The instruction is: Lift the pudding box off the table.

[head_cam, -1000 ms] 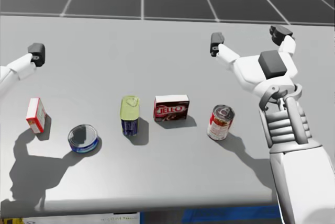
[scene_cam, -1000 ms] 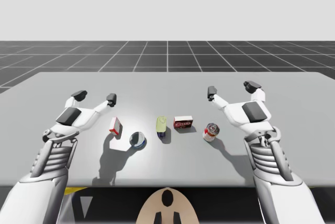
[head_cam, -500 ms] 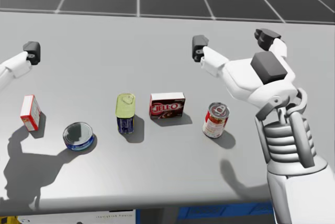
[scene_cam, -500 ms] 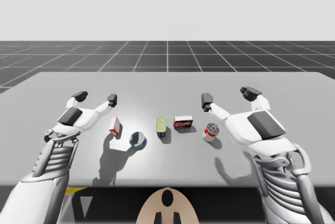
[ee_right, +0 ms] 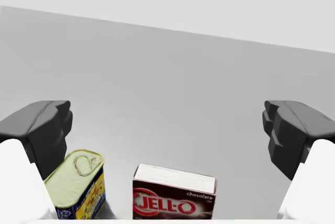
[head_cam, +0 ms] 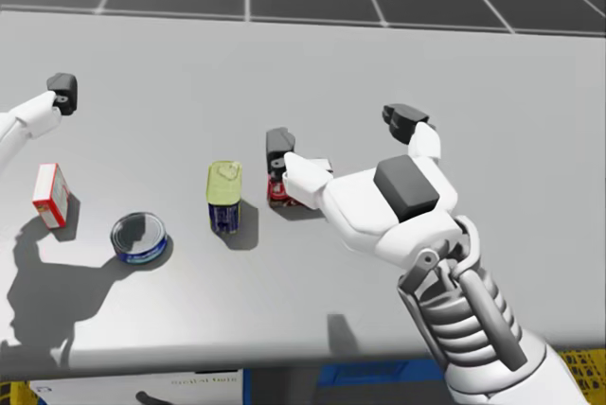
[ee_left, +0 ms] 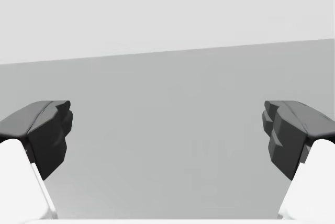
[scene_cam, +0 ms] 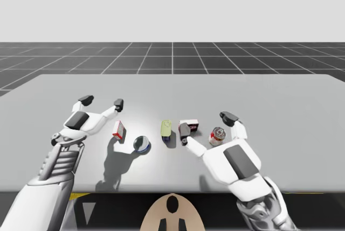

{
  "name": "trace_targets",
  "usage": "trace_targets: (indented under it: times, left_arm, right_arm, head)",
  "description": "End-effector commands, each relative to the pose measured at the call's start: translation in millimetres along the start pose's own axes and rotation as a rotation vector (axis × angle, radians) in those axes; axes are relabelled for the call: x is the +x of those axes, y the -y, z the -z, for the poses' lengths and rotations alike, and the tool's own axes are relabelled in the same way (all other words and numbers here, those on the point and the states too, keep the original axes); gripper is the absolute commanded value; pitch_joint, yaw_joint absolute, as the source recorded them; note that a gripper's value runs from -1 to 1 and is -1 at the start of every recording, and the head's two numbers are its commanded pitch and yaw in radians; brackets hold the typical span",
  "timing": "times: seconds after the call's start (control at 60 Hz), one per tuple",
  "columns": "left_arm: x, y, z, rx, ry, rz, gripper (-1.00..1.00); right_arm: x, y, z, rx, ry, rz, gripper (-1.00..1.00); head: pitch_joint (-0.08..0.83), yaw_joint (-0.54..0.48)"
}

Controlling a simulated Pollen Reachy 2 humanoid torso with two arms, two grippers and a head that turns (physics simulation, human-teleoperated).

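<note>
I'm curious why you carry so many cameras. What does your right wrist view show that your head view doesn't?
The right wrist view gives the dark red pudding box face-on, its front uncovered, standing ahead between my right gripper's open fingers. The head view adds the wider table, with a small red-and-white box and a flat round tin toward my left, and there the gripper covers most of the pudding box. Both share the pudding box, the yellow-topped tin beside it, and the gripper.

A yellow-lidded tin [ee_right: 77, 185] and a red can [scene_cam: 216, 135] are closely flanking the pudding box [ee_right: 174, 198]; bare table [ee_right: 167, 77] is lying open beyond it.
</note>
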Motion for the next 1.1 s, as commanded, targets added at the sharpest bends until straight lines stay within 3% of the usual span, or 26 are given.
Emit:
trace_targets:
  times: [0.017, 0.183, 0.267, 0.367, 0.717, 1.1]
  left_arm:
    - [-1, 0.1, 0, -0.001, -0.005, 0.005, -1.00]
    - [-2, 0.1, 1, -0.001, -0.004, 0.005, -1.00]
    - [-2, 0.0, 0, -0.001, -0.004, 0.005, -1.00]
    - [-2, 0.5, 0, -0.002, -0.005, 0.007, -1.00]
    - [-1, 0.6, 0, 0.000, -0.002, 0.005, -1.00]
    - [1, -0.4, -1, -0.003, 0.007, 0.000, -1.00]
  right_arm:
    - [-21, -29.0, 6, -0.008, -0.088, 0.129, -1.00]
    - [-45, -33.7, 21, -0.035, -0.166, 0.181, -1.00]
    - [-50, -32.3, 28, -0.064, -0.187, 0.191, -1.00]
    - [-52, -32.3, 39, -0.078, -0.230, 0.234, -1.00]
    - [-62, -44.2, 71, -0.081, -0.322, 0.263, -1.00]
    - [-80, -49.3, 88, -0.104, -0.381, 0.265, -1.00]
  head:
    - [0.640, -0.13]
    - [0.644, -0.13]
    - [0.645, -0.13]
    - [0.644, -0.13]
    - [0.646, -0.13]
    - [0.650, -0.12]
